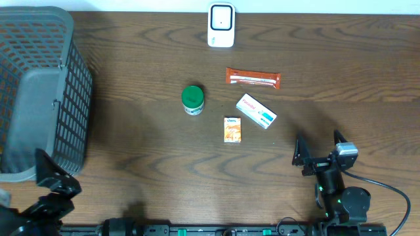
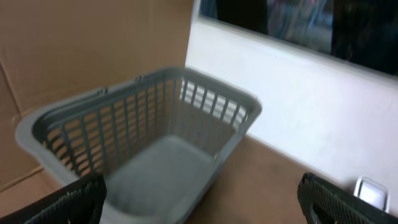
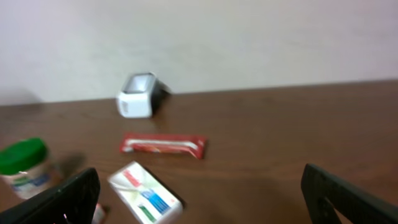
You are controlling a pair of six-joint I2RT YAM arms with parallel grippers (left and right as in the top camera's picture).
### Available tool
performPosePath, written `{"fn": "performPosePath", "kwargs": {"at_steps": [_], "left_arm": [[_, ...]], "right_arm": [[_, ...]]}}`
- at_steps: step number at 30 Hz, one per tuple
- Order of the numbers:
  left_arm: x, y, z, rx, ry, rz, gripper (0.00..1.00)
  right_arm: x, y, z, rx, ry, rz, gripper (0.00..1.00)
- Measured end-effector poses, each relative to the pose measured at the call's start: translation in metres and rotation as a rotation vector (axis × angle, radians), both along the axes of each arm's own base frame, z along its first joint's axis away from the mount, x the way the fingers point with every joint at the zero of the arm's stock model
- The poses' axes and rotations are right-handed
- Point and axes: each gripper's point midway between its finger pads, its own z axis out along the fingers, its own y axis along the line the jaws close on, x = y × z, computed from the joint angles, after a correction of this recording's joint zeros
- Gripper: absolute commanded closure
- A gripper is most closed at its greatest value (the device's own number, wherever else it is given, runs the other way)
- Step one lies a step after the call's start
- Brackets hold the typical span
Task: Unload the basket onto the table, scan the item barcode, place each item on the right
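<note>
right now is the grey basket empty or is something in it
Empty. The left wrist view looks into the basket and shows only its bare grey floor; the overhead view shows nothing inside either.

The dark wood-grain table (image 1: pixel 144 151) carries a grey slatted basket (image 1: pixel 72 111) at its left end and a white scanner (image 1: pixel 221 25) standing at the far edge. Around the centre lie a green-lidded jar (image 1: pixel 192 99), a red wrapped bar (image 1: pixel 252 78), a white carton (image 1: pixel 256 111) and a small orange box (image 1: pixel 232 130). The carton and orange box lie just beside each other.
</note>
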Motion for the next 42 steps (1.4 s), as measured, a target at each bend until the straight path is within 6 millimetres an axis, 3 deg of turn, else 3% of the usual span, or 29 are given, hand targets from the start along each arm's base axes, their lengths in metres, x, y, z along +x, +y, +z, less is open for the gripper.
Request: {"fn": "performPosePath", "kwargs": {"at_steps": [3, 6, 11, 16, 25, 31, 37, 42], "left_arm": [[-0.001, -0.002, -0.013, 0.018, 0.071, -0.017, 0.01], [0.000, -0.002, -0.013, 0.030, 0.073, -0.023, 0.01], [0.000, -0.003, -0.011, 0.039, 0.073, -0.026, 0.01], [0.008, -0.002, -0.023, 0.041, 0.105, -0.028, 0.01], [0.023, -0.001, -0.046, 0.035, 0.161, -0.030, 0.01], [0.024, -0.001, -0.047, 0.035, 0.162, -0.031, 0.01], [0.023, -0.001, -0.050, 0.033, 0.174, -0.032, 0.00], [0.024, -0.004, -0.052, 0.027, 0.179, -0.054, 0.00]], "right_arm": [[-0.004, 0.013, 0.019, 0.000, -0.067, 0.079, 0.01], [-0.007, 0.017, 0.036, -0.005, -0.098, 0.103, 0.01], [-0.011, 0.016, 0.092, -0.048, -0.164, 0.090, 0.00], [0.006, 0.021, 0.125, -0.064, -0.050, 0.115, 0.00], [0.069, 0.039, 0.140, -0.104, 0.284, 0.114, 0.00], [0.110, 0.082, 0.144, -0.242, 0.454, 0.143, 0.01], [0.124, 0.110, 0.121, -0.325, 0.627, 0.212, 0.01], [0.110, 0.128, 0.081, -0.333, 0.785, 0.337, 0.01]]}}
